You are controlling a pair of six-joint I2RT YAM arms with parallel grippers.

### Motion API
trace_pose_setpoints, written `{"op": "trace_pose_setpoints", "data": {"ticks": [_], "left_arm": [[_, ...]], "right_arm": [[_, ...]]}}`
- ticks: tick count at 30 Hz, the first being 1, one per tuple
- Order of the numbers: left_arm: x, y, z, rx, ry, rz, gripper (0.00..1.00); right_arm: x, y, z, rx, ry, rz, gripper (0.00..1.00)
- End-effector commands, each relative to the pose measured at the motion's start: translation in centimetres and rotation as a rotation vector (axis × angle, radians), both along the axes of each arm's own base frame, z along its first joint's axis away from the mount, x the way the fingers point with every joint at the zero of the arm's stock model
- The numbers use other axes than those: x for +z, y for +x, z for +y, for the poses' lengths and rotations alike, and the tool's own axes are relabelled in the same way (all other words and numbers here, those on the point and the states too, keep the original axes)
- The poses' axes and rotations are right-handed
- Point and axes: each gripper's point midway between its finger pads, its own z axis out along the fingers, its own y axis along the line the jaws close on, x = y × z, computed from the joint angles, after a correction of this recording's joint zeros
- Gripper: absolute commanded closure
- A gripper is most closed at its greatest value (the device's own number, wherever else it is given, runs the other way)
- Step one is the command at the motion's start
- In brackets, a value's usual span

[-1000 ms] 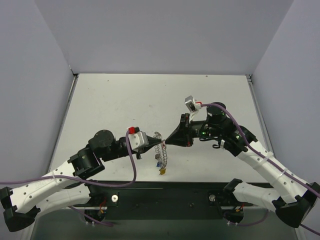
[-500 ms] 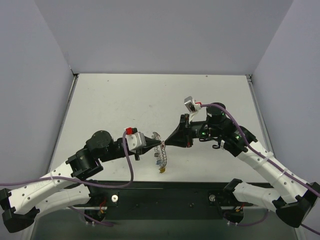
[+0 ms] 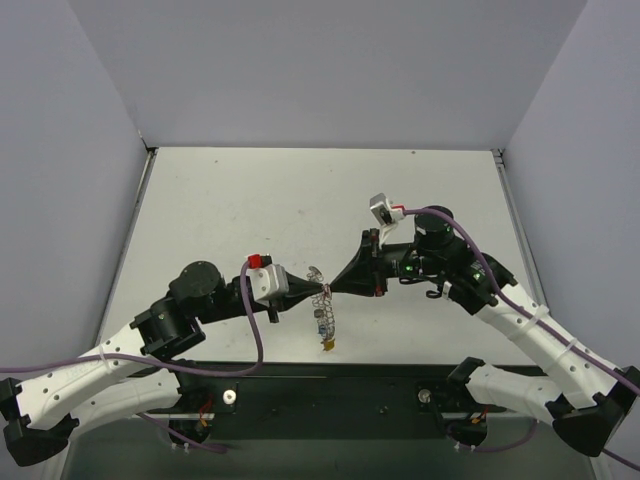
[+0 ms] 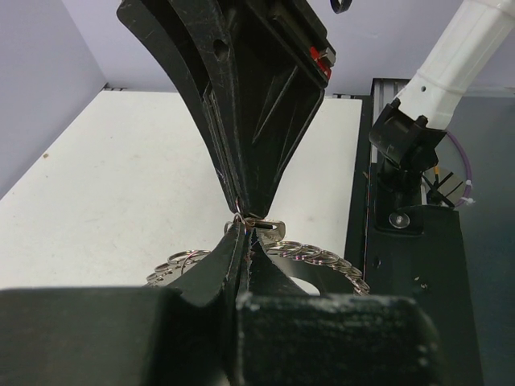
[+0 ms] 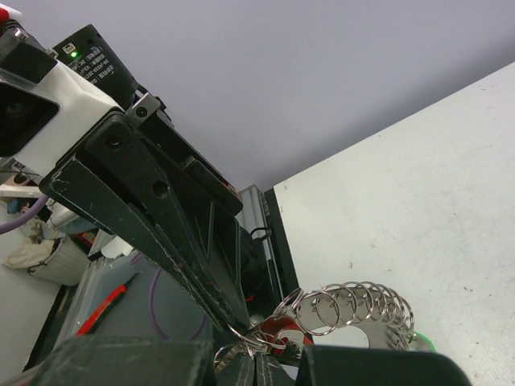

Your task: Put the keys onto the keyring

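Where the two arms meet nose to nose over the near part of the white table, the left gripper and right gripper each have their jaws pressed together on the keyring, which trails from their tips, a yellow tag at its end. Plain lilac-grey walls box in the faintly speckled tabletop on three sides.

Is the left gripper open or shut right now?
Shut: the left gripper has fingertips touching, no gap, pinching thin wire of the keyring.
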Motion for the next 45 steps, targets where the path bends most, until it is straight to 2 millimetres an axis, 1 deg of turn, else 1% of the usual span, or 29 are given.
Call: {"op": "trace_pose_setpoints", "data": {"ticks": [1, 8, 19, 34, 36, 37, 45], "left_arm": [[8.7, -3.6, 0.6, -0.150, -0.269, -0.142, 1.00], [8.9, -4.0, 0.8, -0.165, -0.295, -0.141, 1.00], [9.4, -4.8, 1.1, -0.198, -0.334, -0.137, 1.00], [10.5, -5.9, 1.7, -0.240, -0.394, -0.137, 1.00], [10.6, -5.9, 1.9, -0.238, -0.413, -0.139, 1.00], [10.7, -5.9, 1.9, -0.237, -0.421, -0.141, 1.00], [11.1, -5.9, 2.3, -0.226, -0.475, -0.147, 1.00]], "right_arm": [[0.6, 2.2, -0.3, -0.093, 0.003, -0.056, 1.00], [0.4, 1.9, -0.4, -0.077, 0.011, -0.067, 1.00], [1.0, 1.0, -0.4, -0.028, 0.046, -0.087, 1.00], [1.1, 0.2, -0.4, 0.012, 0.069, -0.096, 1.00], [1.2, 0.0, -0.5, 0.017, 0.072, -0.093, 1.00], [1.7, 0.1, -0.4, 0.022, 0.090, -0.113, 1.00], [2.3, -0.8, -0.4, 0.065, 0.120, -0.121, 1.00]]}}
